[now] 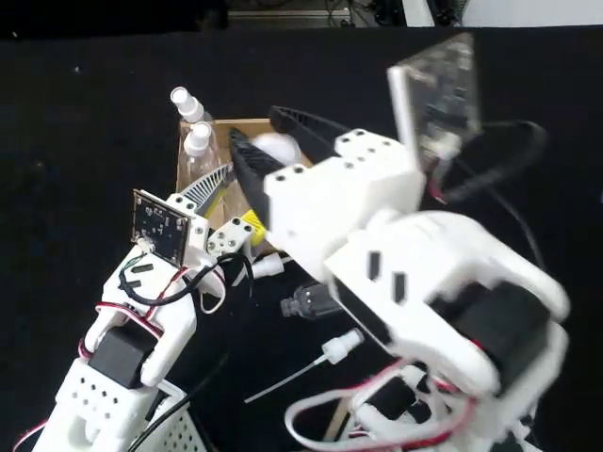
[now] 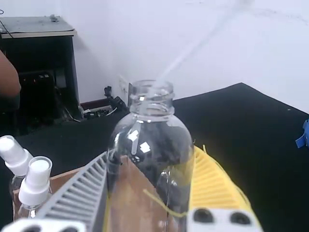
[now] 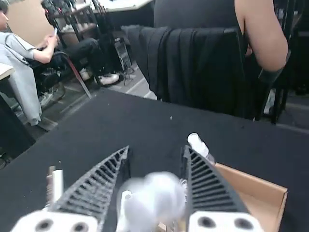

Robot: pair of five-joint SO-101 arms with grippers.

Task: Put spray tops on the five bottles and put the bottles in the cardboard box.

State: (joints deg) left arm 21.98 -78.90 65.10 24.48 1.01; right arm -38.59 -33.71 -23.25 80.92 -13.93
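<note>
Near the table's front edge: loose spray top [image 1: 339,350] lying flat, dip tube trailing toward the left arm's side. Just past it, mid-table: spare bottle [image 1: 306,302] on its side, no cap. Small white part [image 1: 267,266] beside that, probably another top, can't confirm.

Further in: left gripper [image 2: 150,154] clamped on clear bottle [image 2: 147,125], held upright, neck open, over the cardboard box [image 1: 243,126] near its front edge. Right gripper [image 3: 156,151] above it, narrow, pinching a white spray head [image 3: 152,198]. Thin tube [image 2: 193,48] angling down to the bottle neck, tip seemingly at or just inside the mouth.

Step in hand, by the look: capping the third bottle. Next: straighten the tube, lower the head square onto the neck, then twist or press home with the bottle braced. Risk of the tube snagging on the rim.

Far end of the box, corner on the left arm's side: capped bottle [image 1: 199,141] and, behind it, far capped bottle [image 1: 186,102], both upright, apparently inside. Rest of the box floor hidden by the arms.
</note>
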